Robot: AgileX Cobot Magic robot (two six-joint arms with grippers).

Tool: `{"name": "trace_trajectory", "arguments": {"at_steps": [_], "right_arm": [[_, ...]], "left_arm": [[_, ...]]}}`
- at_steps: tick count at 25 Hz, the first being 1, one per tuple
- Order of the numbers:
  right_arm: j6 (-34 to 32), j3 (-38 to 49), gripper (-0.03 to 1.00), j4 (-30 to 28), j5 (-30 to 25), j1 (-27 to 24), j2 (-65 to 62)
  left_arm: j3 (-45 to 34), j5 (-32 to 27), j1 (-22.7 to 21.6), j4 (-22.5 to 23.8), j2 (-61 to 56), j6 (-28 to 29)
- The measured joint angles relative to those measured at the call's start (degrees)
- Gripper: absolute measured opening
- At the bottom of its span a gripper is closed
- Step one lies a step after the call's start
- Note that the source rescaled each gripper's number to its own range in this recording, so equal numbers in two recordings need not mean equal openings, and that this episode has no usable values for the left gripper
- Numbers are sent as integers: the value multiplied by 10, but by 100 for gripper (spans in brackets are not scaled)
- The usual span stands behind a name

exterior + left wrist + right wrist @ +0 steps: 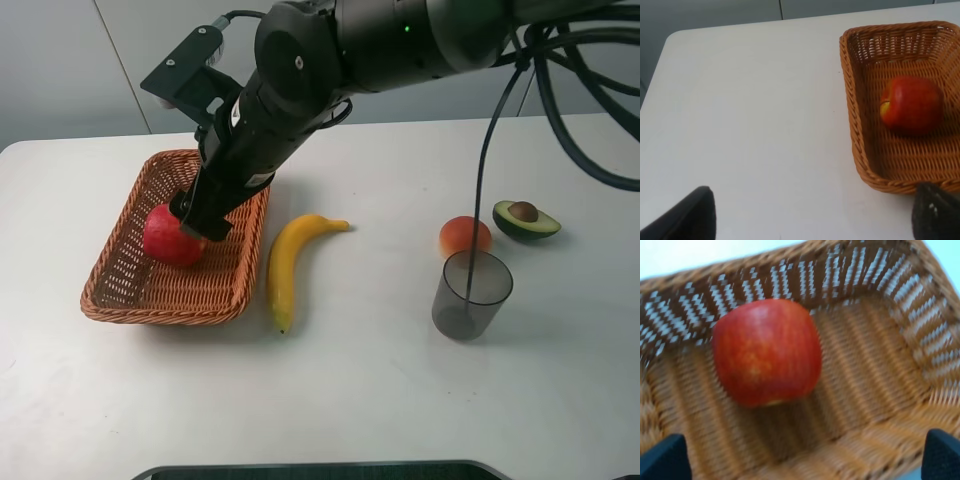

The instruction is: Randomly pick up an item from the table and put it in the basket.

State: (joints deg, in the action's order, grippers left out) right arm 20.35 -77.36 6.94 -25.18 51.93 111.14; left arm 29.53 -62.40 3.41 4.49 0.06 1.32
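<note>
The red apple point(168, 238) lies on the floor of the brown wicker basket point(120, 285) at the left of the white table point(380, 390). My right gripper point(196, 222) reaches across from the right and hangs right over the apple. In the right wrist view the gripper point(800, 460) is open, its fingertips point(662, 460) spread wide, and the apple point(767, 351) lies free in the basket point(880, 390). My left gripper point(815, 215) is open and empty over bare table beside the basket point(852, 125); the apple point(912, 105) shows there too.
A yellow banana point(290, 260) lies just right of the basket. Further right are an orange-pink fruit point(463, 236), a halved avocado point(526, 220) and a grey translucent cup point(470, 295). A black cable point(485, 170) hangs down into the cup.
</note>
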Motion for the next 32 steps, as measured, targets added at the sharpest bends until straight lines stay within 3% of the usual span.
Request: {"name": "trace_trajectory", "arguments": {"at_steps": [6, 15, 25, 32], "right_arm": [[-82, 0, 100, -2, -102, -53, -59], [-203, 94, 100, -18, -154, -192, -200], [-211, 231, 100, -19, -240, -400, -404], [-203, 306, 100, -41, -269, -471, -609]], "left_arm": [[0, 0, 0, 0, 0, 0], [0, 0, 0, 0, 0, 0], [0, 0, 0, 0, 0, 0], [0, 0, 0, 0, 0, 0]]}}
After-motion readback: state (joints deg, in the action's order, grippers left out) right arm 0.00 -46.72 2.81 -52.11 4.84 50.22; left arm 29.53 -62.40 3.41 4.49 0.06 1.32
